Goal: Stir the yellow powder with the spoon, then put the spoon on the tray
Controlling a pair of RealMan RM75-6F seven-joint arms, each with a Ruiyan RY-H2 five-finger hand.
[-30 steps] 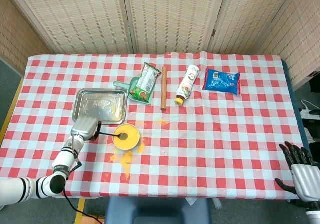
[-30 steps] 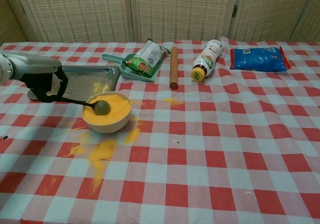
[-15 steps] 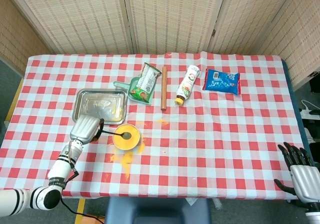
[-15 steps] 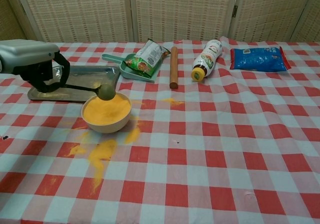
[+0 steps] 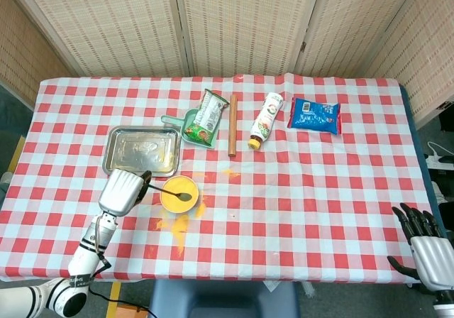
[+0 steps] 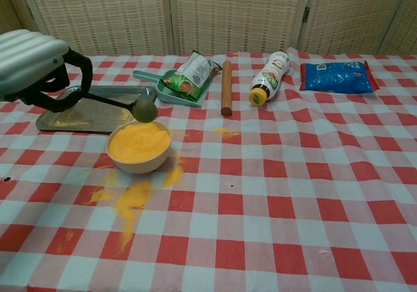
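A cream bowl [image 5: 179, 194] [image 6: 139, 150] of yellow powder stands near the table's front left. My left hand [image 5: 122, 190] [image 6: 36, 67] grips the handle of a dark spoon [image 5: 170, 192] [image 6: 128, 106], whose head hangs in the air just above the bowl. The metal tray [image 5: 142, 151] [image 6: 91, 113] lies behind and to the left of the bowl, with a little yellow dust on it. My right hand [image 5: 424, 243] hangs in the air at the table's front right corner, fingers apart and holding nothing; the chest view does not show it.
Spilled yellow powder [image 6: 130, 197] marks the cloth in front of the bowl. Behind lie a green dustpan with a snack bag [image 6: 187, 77], a wooden rolling pin [image 6: 226, 87], a sauce bottle on its side [image 6: 270, 77] and a blue packet [image 6: 339, 75].
My left hand has risen, lifting the spoon's head out of the powder to above the bowl. The right hand has barely moved.
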